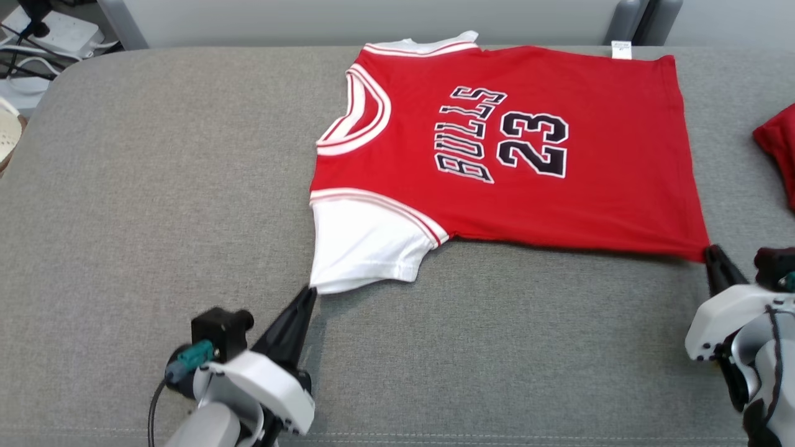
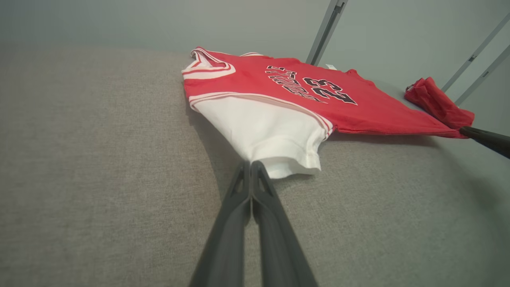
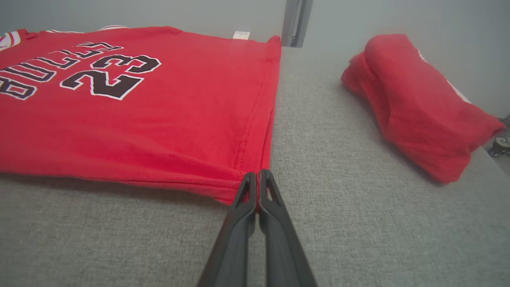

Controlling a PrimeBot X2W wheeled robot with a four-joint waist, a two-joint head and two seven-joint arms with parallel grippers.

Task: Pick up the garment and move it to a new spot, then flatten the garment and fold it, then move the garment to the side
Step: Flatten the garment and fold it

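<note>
The garment is a red "BULLS 23" shirt with white sleeves, spread out flat on the grey cushion, collar to the left and hem to the right. My left gripper is shut on the edge of the near white sleeve, its tips pinching the cuff. My right gripper is shut on the near hem corner of the garment, its tips at the red edge. The cloth is pulled a little taut and slightly lifted along its near side.
A second bundled red cloth lies at the right, also at the right edge of the head view. The grey cushion stretches wide to the left. Cables and white devices sit beyond the far left corner.
</note>
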